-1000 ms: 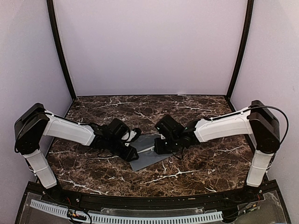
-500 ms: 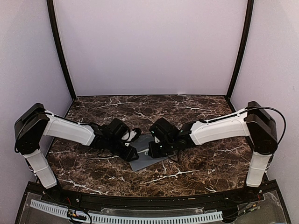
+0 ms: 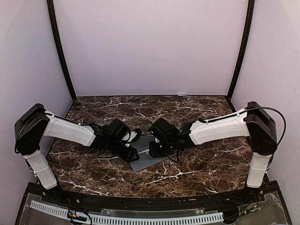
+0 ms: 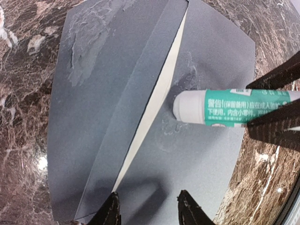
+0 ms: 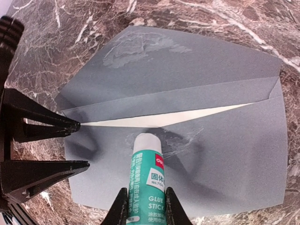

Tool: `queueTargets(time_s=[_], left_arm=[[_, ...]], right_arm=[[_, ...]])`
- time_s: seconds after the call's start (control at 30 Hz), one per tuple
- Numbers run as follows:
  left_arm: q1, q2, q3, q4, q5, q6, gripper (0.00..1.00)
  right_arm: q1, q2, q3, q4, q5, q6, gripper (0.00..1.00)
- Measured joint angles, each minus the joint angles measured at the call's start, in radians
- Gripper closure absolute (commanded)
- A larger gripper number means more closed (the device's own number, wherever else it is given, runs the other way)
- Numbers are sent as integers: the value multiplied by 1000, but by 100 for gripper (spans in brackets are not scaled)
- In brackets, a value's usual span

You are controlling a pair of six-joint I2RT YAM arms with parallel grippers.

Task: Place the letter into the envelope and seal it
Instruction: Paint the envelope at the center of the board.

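Right wrist view showed the right end effector (image 5: 145, 206) pinching a green-and-white glue stick (image 5: 146, 173) between its two fingers. The stick's white end pointed at the body of the envelope (image 5: 225, 145). Whether the tip actually touched the paper could not be told.

The slate-grey envelope lay flat on the marble table (image 5: 225, 28), between the two arms. Its flap (image 5: 154, 70) was unfolded and lying flat, away from the pocket. A pale, shiny glue smear (image 5: 136, 49) marked the flap, and a fainter one sat on the body just beside the stick's tip.

The letter (image 5: 164, 118) sat inside the envelope. Only a thin cream sliver of it showed in the pocket opening, which ran across the envelope just beyond the stick's tip.

The left end effector (image 5: 83, 145) had its fingers spread, with nothing gripped between them. It reached in over the envelope's short edge. One fingertip sat at the end of the opening where the sliver narrowed to a point, and the other rested over the body beside it.
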Motion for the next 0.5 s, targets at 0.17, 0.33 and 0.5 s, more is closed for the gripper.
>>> queueTargets(time_s=[0.17,0.33,0.5], left_arm=[[0,0,0,1,0,0,59],[0,1,0,1,0,0,59],[0,1,0,1,0,0,59]], right_arm=[[-31,-31,-43,9,15,5,100],[-49,-43,-55,6,21,5,100],[-43,-43,-55,8,15,-10,100]])
